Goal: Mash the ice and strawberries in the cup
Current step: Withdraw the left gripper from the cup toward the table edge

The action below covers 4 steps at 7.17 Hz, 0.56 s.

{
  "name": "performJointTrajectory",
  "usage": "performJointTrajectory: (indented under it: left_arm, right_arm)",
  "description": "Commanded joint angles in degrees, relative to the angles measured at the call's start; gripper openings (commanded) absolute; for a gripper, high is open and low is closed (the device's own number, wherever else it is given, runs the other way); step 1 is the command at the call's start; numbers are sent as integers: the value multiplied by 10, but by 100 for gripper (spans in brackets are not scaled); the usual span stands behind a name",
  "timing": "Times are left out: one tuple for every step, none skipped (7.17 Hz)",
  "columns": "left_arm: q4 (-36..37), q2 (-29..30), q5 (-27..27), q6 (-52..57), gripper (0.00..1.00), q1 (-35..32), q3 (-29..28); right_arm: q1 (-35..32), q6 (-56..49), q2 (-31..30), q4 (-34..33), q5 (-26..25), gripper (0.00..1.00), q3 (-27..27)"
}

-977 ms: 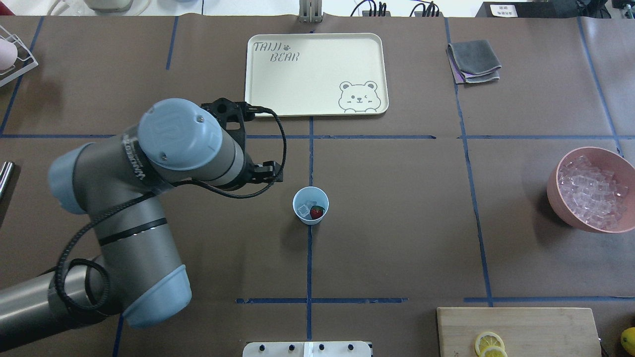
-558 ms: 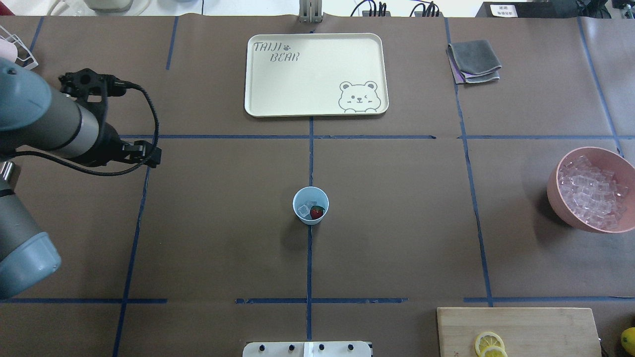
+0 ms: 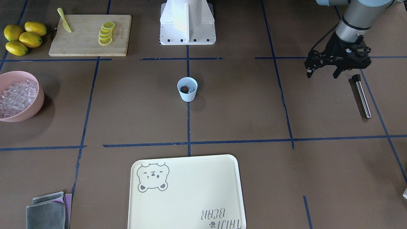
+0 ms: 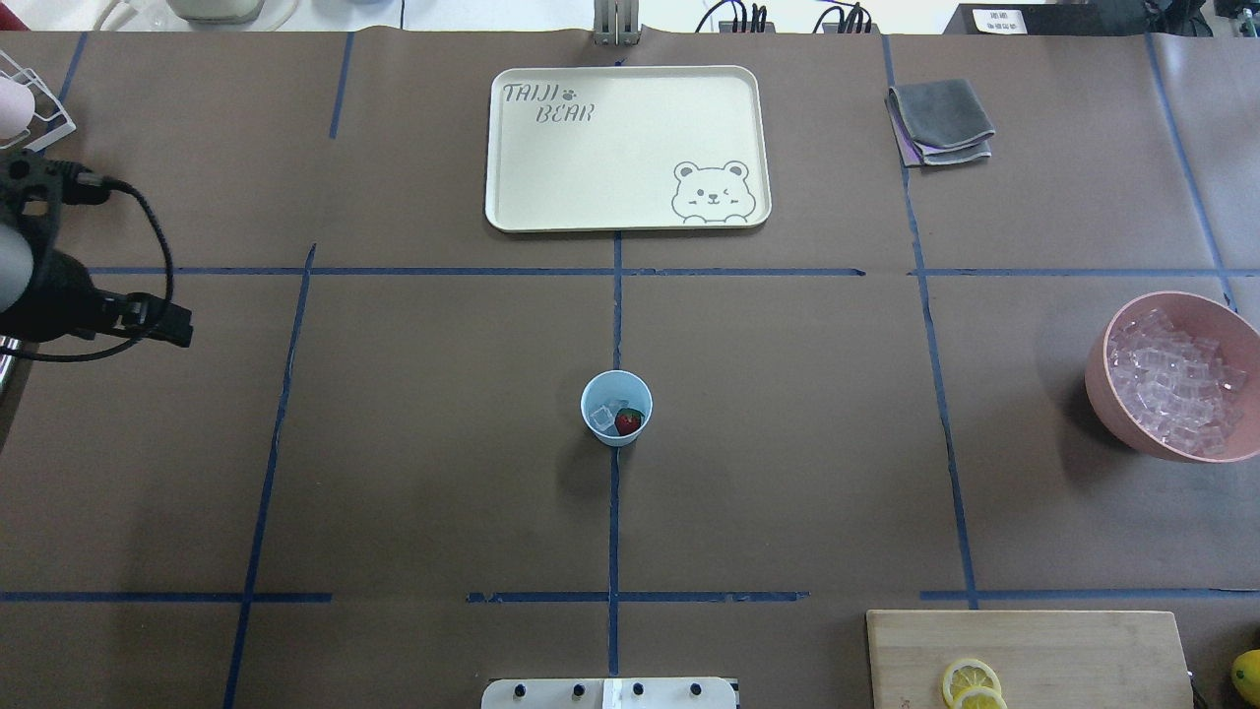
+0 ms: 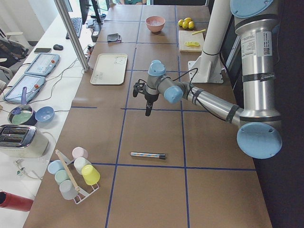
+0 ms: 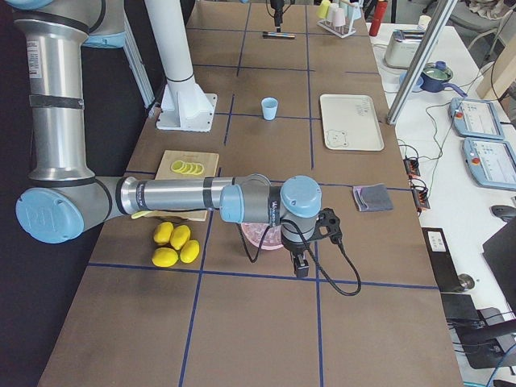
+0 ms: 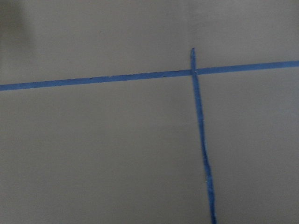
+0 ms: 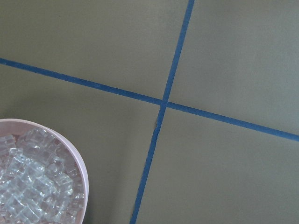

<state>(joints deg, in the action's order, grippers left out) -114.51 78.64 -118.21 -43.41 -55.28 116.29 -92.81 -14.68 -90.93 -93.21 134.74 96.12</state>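
Observation:
The light-blue cup (image 4: 616, 409) (image 3: 187, 89) stands upright at the table's centre. Inside it lie a red strawberry (image 4: 628, 421) (image 3: 183, 89) with a green top and a few clear ice cubes (image 4: 604, 412) (image 3: 191, 90). My left gripper (image 3: 321, 75) (image 5: 148, 110) hangs far off to my left, fingers pointing down, open and holding nothing, just beside a metal rod (image 3: 361, 95) (image 5: 148, 155) lying on the table. My right gripper (image 6: 300, 266) shows only in the exterior right view, above the table by the pink bowl; it is holding nothing, but I cannot tell whether it is open or closed.
A pink bowl (image 4: 1104, 379) (image 3: 38, 101) (image 8: 79, 163) full of ice sits at my right. A cream tray (image 4: 626, 148) lies at the far side, grey cloths (image 4: 940, 120) beside it. A cutting board (image 3: 82, 44) with lemon slices and whole lemons (image 3: 24, 38) are near my base.
My left arm swept away from beside the cup to the left. The cup and its contents stayed put.

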Motion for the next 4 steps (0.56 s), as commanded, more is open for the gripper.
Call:
performJointTrajectory:
  left_arm:
    - [-113, -51, -26, 9, 100, -28, -71]
    - [-153, -50, -24, 11, 100, -30, -125]
    - [-225, -43, -23, 8, 100, -31, -187]
    - [-243, -38, -23, 11, 100, -31, -219]
  right_arm:
    - [0, 0, 0, 0, 0, 99, -1]
    - [0, 1, -1, 0, 0, 99, 1]
    - [0, 2, -2, 0, 0, 99, 3]
    - [0, 2, -3, 0, 0, 99, 3]
